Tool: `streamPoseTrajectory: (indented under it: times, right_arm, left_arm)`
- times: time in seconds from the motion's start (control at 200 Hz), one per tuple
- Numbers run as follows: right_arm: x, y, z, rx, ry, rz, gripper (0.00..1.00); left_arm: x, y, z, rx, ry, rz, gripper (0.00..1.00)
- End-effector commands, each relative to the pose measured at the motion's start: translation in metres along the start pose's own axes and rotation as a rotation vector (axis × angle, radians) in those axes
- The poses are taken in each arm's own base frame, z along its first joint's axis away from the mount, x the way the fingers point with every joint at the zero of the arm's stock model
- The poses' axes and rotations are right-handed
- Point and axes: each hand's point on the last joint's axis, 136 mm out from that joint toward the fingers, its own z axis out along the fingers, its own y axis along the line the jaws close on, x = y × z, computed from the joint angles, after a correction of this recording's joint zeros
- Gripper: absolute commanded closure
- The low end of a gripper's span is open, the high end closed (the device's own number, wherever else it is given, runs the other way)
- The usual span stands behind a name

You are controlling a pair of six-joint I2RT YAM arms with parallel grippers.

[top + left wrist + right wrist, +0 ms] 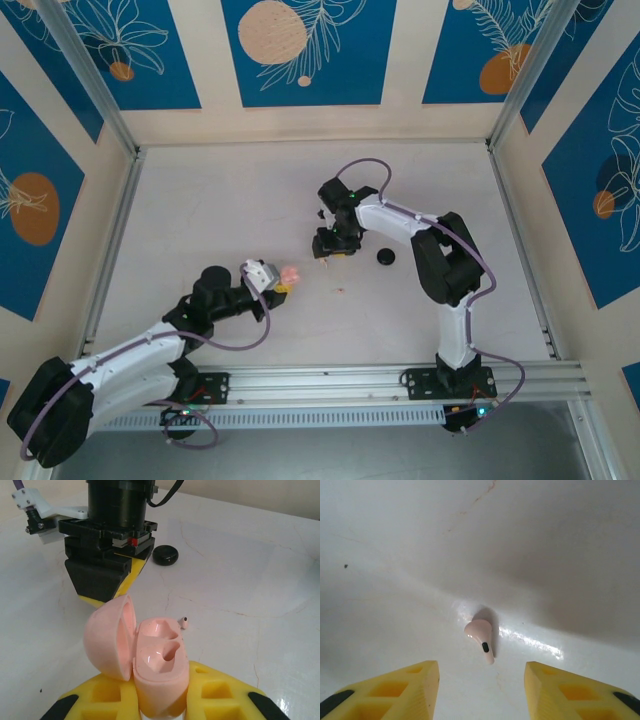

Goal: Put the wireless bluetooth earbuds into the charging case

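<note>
Pinching the glossy pale-pink clamshell charging case [160,655] lid-open at bottom centre, the left gripper [160,700] looks like it's offering up empty sockets, while the right gripper [480,680] hangs spread above a tiny pink short-stemmed earbud [481,637] lying mid-frame, ready to grab.

A robot test cell: white table [220,200] walled by aluminium-framed blue floral panels [340,70], arms [445,260] bolted to a rail [340,380].

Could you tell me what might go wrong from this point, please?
The pink earbud lies flat on the table, ahead of the right gripper's open fingers; closing could flick it away. The pink case is clamped in the left gripper by its base alone; pressing a bud in might tilt it.
</note>
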Motion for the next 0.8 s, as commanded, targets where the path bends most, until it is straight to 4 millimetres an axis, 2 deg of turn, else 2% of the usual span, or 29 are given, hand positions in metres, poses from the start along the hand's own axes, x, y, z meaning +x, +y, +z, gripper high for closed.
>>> streamPoseTrajectory:
  times: [0.0,0.22,0.485,0.795]
  right_arm:
    - [0.002,-0.001,-0.005,0.086,0.014,-0.107,0.53]
    - [-0.003,0.014,0.007,0.136,0.016,-0.236,0.54]
    - [-0.005,0.011,0.023,0.215,0.059,-0.287,0.55]
    - [-0.002,0.008,0.030,0.232,0.081,-0.290,0.60]
  left_arm:
    - [0.000,0.004,-0.004,-0.014,-0.001,0.005,0.82]
    - [-0.001,0.004,-0.006,-0.022,-0.002,0.003,0.82]
    - [-0.003,0.005,-0.009,-0.028,-0.004,0.005,0.82]
    - [-0.001,0.004,-0.010,-0.030,0.002,0.002,0.82]
